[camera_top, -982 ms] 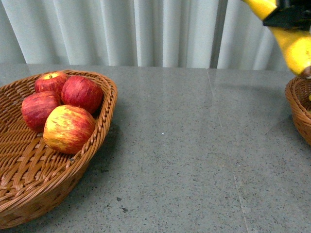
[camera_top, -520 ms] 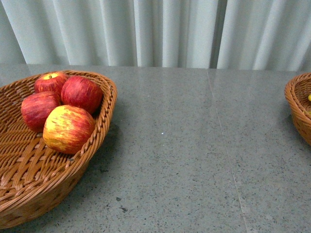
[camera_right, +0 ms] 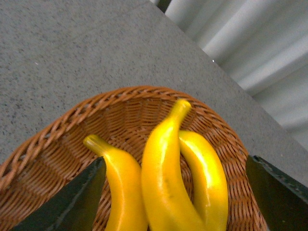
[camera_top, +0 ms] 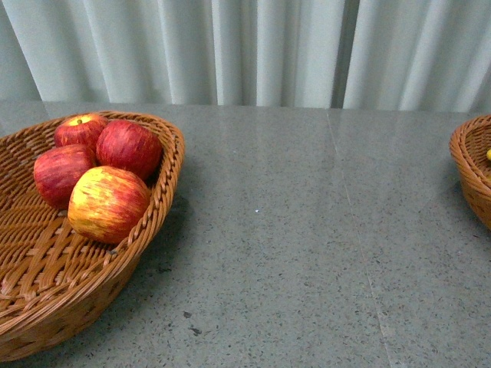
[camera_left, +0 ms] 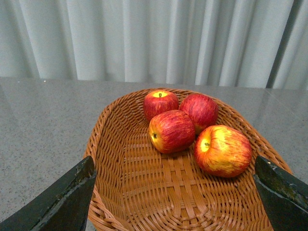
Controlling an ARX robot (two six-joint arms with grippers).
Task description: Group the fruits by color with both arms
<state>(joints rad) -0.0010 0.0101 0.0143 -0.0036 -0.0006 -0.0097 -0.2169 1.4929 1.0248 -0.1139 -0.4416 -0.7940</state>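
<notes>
grey worktop [camera_top: 307, 245] bare between two wicker baskets. left basket [camera_top: 153, 222] holds four apples [camera_left: 185, 127], bunched at far end. right basket [camera_right: 57, 144] holds three bananas [camera_right: 166, 178], long axes running between right gripper [camera_right: 175, 192] jaws, directly below it. left gripper [camera_left: 175, 192] spread, empty, apples just ahead. right gripper spread, pinching nothing. sorting looks finished.

Both pincers, left [camera_left: 175, 192] and right [camera_right: 175, 192], gape wide (nothing held).
</notes>
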